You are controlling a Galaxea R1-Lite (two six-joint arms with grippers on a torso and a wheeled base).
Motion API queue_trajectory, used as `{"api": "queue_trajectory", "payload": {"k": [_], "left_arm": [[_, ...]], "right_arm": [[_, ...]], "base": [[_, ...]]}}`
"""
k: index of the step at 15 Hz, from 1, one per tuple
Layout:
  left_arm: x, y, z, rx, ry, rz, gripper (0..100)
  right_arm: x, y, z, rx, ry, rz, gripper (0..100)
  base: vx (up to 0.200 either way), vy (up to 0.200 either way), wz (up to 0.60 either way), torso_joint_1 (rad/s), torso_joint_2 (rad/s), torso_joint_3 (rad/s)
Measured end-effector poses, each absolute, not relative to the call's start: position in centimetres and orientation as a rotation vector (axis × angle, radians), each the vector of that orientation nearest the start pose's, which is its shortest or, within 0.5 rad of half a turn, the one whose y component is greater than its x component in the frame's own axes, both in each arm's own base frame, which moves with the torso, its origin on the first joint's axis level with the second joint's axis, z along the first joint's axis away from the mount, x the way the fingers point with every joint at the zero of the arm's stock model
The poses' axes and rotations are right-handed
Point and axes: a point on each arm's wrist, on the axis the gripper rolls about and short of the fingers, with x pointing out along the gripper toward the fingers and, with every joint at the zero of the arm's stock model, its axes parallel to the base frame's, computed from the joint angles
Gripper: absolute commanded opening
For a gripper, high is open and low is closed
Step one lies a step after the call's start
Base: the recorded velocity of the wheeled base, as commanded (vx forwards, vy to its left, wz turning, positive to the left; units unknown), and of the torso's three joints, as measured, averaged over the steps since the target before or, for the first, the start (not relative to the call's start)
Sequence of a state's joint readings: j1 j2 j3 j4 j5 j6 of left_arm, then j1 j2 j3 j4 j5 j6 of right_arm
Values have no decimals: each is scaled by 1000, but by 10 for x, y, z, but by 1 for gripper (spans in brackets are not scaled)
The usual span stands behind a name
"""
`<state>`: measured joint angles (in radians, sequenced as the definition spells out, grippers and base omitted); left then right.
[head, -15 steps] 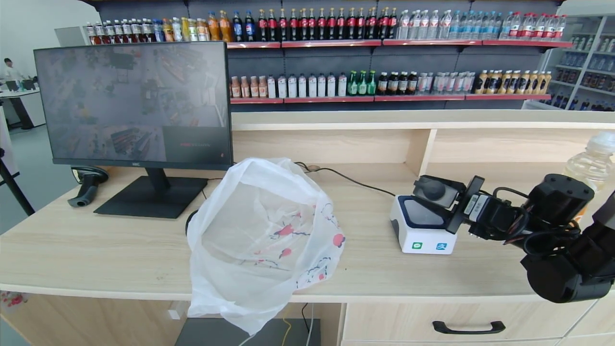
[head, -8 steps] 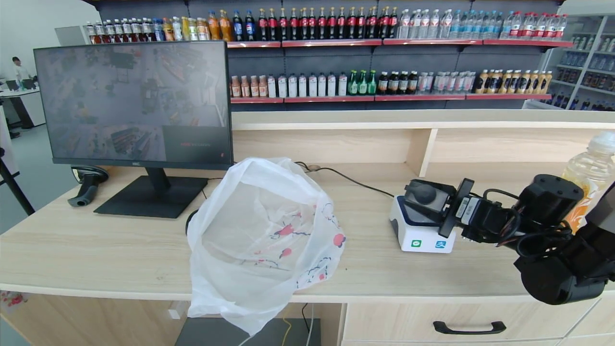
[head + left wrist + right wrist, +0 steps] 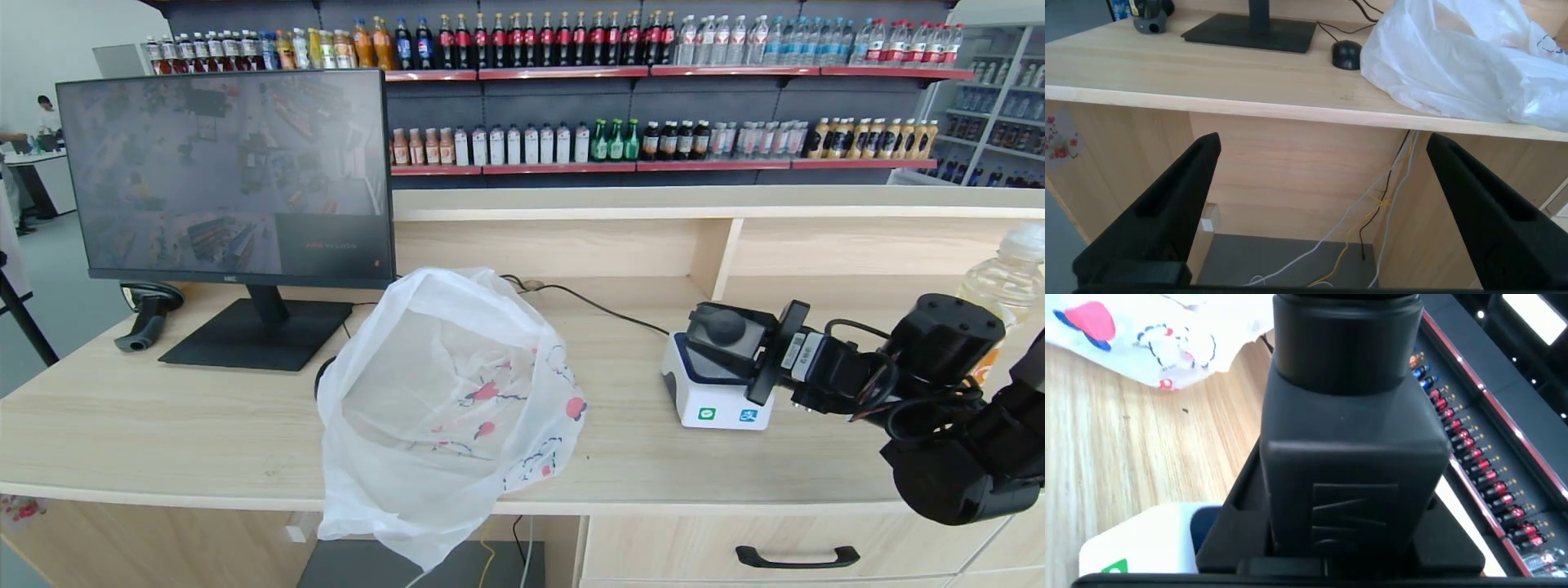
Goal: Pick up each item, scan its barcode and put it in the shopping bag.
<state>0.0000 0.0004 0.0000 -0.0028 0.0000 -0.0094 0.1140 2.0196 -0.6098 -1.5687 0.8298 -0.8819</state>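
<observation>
Over the last second the right gripper point(image 3: 747, 353) has been carried a little toward the bag point(image 3: 445, 392), so that the dark capped item point(image 3: 722, 328) is now held directly above the scanner point(image 3: 714, 402). In the final half-second it has kept moving. The scan step is judged to be in hand, with bagging not yet begun. The bag has not moved on the counter point(image 3: 163, 433).

The right gripper is closed on the item. Its fingers are largely masked by the item's body in the right wrist view, so the firmness of the hold cannot be assessed. The left gripper point(image 3: 1323, 163) is held above the counter edge with its fingers spread wide and nothing between them.

No barcode can be made out, and the face turned to the scanner is hidden. The contents of the bag cannot be determined. A bottle point(image 3: 1008, 278) is cut off at the right edge.
</observation>
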Motion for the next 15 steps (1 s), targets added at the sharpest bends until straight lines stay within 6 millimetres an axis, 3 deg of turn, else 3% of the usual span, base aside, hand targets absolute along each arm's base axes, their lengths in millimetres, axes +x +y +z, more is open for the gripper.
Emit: {"api": "queue_trajectory", "payload": {"k": [4,7,12,15], "left_arm": [[-23,0,76,-8,-2,0,100],[-23,0,76,-5,-2,0,100],[-23,0,76,-3,-1,0,100],[-23,0,76,-3,-1,0,100]], "right_arm": [[309,64,144,-778,-563,815,0],[295,68,166,-671,-527,682,0],[251,92,195,-289,-413,317,0],[233,94,197,-123,-381,310,0]], "base": [[0,0,0,0,0,0],[0,0,0,0,0,0],[0,0,0,0,0,0],[0,0,0,0,0,0]]}}
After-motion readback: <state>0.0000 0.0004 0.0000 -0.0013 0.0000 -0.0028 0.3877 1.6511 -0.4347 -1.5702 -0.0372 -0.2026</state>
